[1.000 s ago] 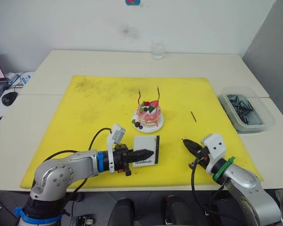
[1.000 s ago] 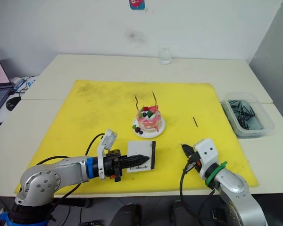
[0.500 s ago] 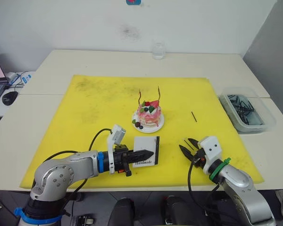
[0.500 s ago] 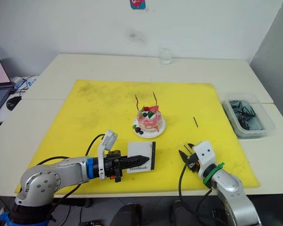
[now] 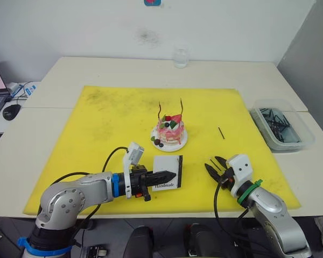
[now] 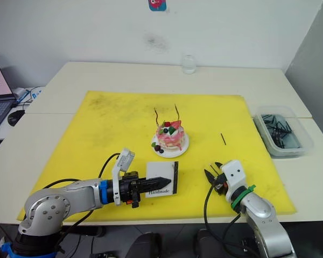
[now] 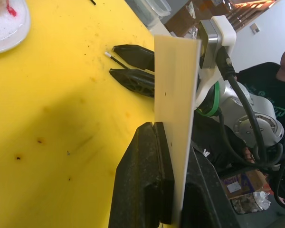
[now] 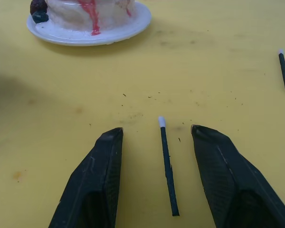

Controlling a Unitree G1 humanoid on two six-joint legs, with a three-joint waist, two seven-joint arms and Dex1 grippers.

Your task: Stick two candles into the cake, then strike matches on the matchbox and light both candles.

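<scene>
Right wrist view gives me the match (image 8: 166,166) lying flat on the yellow mat (image 5: 113,118), between my right tool's (image 8: 156,180) spread fingers, white tip pointing toward the cake (image 5: 169,130); I judge I'm lined up to pinch it. My left tool (image 7: 173,185) clamps the matchbox (image 7: 178,109) on edge, probably so its striking strip is presented. Both candles (image 5: 159,110) stand in the cake, unlit.
</scene>
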